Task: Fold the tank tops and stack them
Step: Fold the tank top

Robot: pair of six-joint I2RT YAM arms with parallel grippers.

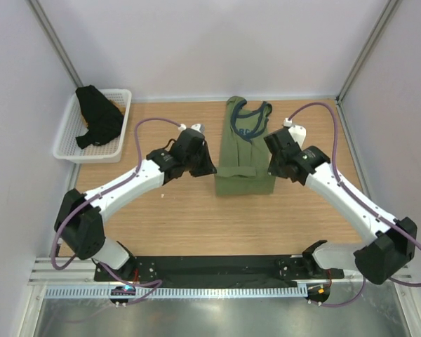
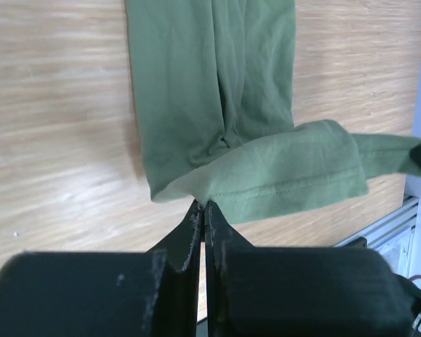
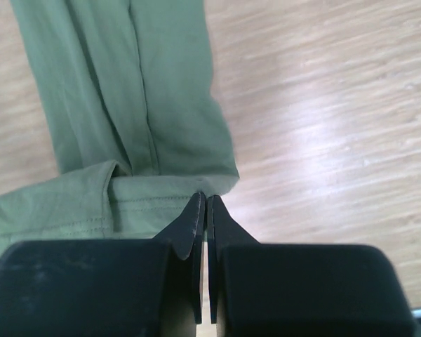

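— Olive green sleeveless cloth tank top with navy trim [image 1: 242, 151]: where does it stand?
— It lies mid-counter with the neckline at the far end. The sides are folded in, so it's a long narrow strip on your light wooden counter [image 1: 168, 217]. Count that part done.
— And your claws?
— Left claw [image 2: 202, 208] is pressed together, pinching the near hem at its left corner. Right claw [image 3: 203, 201] is pressed together too, tips at the hem's right corner, and looks to be pinching it. In the left wrist view the hem is raised off the wood and curls over the strip.
— So which step?
— My read is that you're at the start of the crosswise fold, hem toward neckline. It isn't laid over yet.
— What's left?
— Most of it. Finish that fold first, maybe one more to make it compact. Then there's the plain black cloth tank top [image 1: 98, 121]. It's crumpled in the white plastic mesh basket [image 1: 69, 156] at the far left, well apart from the olive one. You need to pull it out, flatten it, fold it and stack the two. I'd say you're roughly a third through.
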